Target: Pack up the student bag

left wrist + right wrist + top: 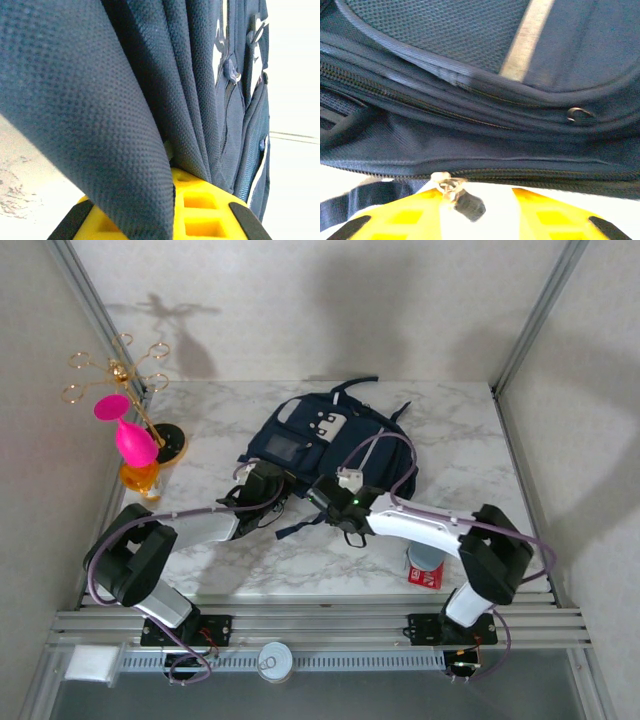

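The student bag (320, 440) lies flat at the middle of the marble table (230, 560), toward the back, its near edge at both grippers. The left gripper (162, 215) is clamped on a loose fold of the bag's fabric. The right gripper (470, 220) stands parted, with a zipper pull (457, 195) in the gap, touching neither finger.

The pull sits nearer one finger and is small, so the jaws may catch only its dark tab and slip off. If the pinched fold slides free, the soft bag would likely drag over the smooth marble instead of unzipping.

The cloth is navy, finely dimpled weave, slack and creased. A light stripe (527, 35) crosses the rounded front pocket.
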You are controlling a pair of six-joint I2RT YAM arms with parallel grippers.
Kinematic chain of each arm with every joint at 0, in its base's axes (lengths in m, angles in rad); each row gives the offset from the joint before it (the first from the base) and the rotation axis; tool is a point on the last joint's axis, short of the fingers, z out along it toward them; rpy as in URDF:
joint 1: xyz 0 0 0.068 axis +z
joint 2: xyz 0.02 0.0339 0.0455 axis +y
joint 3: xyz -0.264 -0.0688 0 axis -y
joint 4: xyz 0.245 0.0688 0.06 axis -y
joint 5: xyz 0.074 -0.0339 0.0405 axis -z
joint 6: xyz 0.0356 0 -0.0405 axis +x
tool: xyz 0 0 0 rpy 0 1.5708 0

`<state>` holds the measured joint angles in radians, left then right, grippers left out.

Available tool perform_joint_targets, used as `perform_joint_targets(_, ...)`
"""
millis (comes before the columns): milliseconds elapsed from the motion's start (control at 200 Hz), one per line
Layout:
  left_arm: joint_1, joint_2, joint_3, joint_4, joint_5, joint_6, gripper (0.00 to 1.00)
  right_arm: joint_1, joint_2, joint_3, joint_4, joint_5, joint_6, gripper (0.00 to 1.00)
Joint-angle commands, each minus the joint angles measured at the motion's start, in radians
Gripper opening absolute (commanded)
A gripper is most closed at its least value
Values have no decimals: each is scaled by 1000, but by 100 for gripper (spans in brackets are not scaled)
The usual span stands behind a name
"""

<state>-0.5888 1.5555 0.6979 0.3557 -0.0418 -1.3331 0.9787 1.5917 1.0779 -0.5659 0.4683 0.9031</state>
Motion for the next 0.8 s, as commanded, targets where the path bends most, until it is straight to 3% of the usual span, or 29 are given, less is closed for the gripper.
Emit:
perform_joint_targets(0, -7, -53, 10, 34, -6, 8, 0, -7, -62, -39, -21, -42, -39, 35)
perform_joint_targets(275, -16, -59, 17, 23, -22, 11, 0, 22, -21, -22, 33, -151, -146, 33)
perform_joint_targets(426, -16, -54, 26, 21, -20, 16, 0, 27, 0, -19, 37, -152, -138, 42)
perform_joint_targets(796, -16, -46, 31, 9, -20, 25, 0, -15, 37, -47, 101, -109, -168, 43)
